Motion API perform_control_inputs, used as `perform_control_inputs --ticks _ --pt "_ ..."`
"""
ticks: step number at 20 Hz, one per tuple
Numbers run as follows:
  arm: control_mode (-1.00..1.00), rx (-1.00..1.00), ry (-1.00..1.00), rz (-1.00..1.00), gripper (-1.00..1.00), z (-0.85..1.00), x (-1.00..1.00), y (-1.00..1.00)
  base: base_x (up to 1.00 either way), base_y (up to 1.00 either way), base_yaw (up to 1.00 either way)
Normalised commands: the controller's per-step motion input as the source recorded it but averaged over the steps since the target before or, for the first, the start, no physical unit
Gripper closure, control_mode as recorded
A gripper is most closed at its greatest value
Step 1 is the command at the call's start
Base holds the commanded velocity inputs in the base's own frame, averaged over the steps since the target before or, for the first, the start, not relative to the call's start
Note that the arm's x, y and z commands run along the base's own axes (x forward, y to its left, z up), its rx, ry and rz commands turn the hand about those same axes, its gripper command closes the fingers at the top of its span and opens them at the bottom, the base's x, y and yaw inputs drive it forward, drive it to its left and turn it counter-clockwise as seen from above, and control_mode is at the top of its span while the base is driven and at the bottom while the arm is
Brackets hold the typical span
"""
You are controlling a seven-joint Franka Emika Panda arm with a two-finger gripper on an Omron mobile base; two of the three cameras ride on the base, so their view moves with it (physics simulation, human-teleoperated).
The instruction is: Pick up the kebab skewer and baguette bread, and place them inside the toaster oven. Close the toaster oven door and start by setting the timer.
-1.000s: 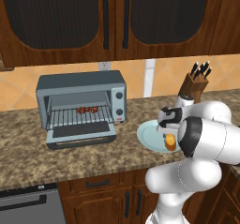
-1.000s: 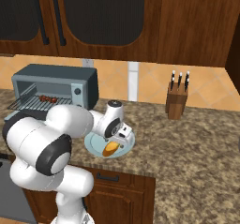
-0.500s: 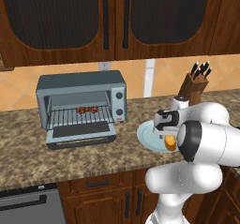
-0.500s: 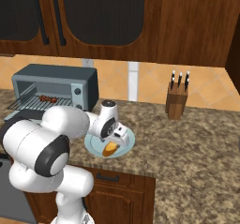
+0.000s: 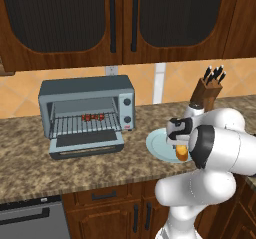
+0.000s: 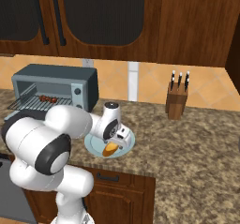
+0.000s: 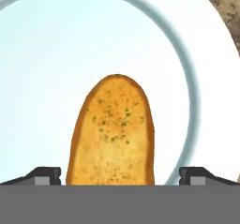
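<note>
Straddling baguette bread point(image 7: 112, 131) on plate point(image 7: 42, 45): spread hand point(image 7: 119, 175); no legible writing.

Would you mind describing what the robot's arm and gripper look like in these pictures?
The arm is made of glossy white, rounded segments with dark grey caps at the joints. The gripper sits on a small white hand with dark patches and has two short dark fingertips with lighter grey pads. No cables or markings can be seen.

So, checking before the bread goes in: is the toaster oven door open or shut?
Open. The toaster oven door lies folded down flat in front, baring the wire rack with the kebab skewer on it.
</note>
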Motion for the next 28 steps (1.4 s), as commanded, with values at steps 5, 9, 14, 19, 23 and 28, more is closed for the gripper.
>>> perform_control_inputs --ticks 5,9,14,19,23,28 --pt "-1.00 -0.01 0.00 0.00 -1.00 -0.10 0.00 0.00 0.00 0.00 0.00" --pt "-1.00 0.00 0.00 0.00 -1.00 0.00 0.00 0.00 0.00 0.00 0.00" --pt "-1.00 -0.01 0.00 0.00 -1.00 -0.12 0.00 0.03 0.00 0.00 0.00" --pt "-1.00 -0.01 0.00 0.00 1.00 -0.20 0.00 0.05 0.00 0.00 0.00" --pt "-1.00 0.00 0.00 0.00 1.00 -0.07 0.00 0.01 0.00 0.00 0.00" --pt "-1.00 0.00 0.00 0.00 1.00 0.00 0.00 0.00 0.00 0.00 0.00"
